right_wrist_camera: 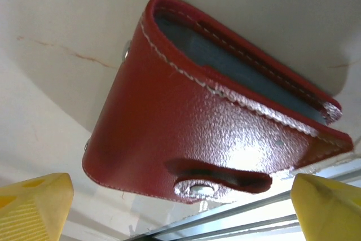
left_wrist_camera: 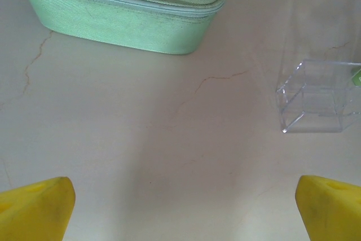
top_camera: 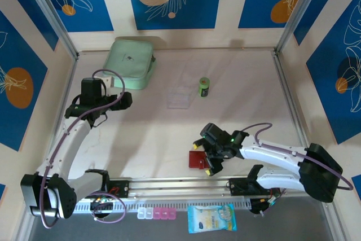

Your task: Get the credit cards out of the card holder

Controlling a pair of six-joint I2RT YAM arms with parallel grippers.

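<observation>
Right tool (right_wrist_camera: 180, 210) gapes empty at the card holder (right_wrist_camera: 197, 134); left tool (left_wrist_camera: 180, 207) gapes empty

Mid table (top_camera: 152, 134) open, free to pass. Far side: mint case (top_camera: 131, 63) left, clear box (top_camera: 180, 97) & green can (top_camera: 203, 87) mid. Near edge: card holder (top_camera: 197, 160) close to rail (top_camera: 169, 185), tight.

The right gripper (top_camera: 203, 157) hangs over the dark red card holder (top_camera: 195, 161) near the tabletop's (top_camera: 242, 105) front edge, jaws spread. The left gripper (top_camera: 125, 99) sits near a mint-green case (top_camera: 131, 63).
</observation>
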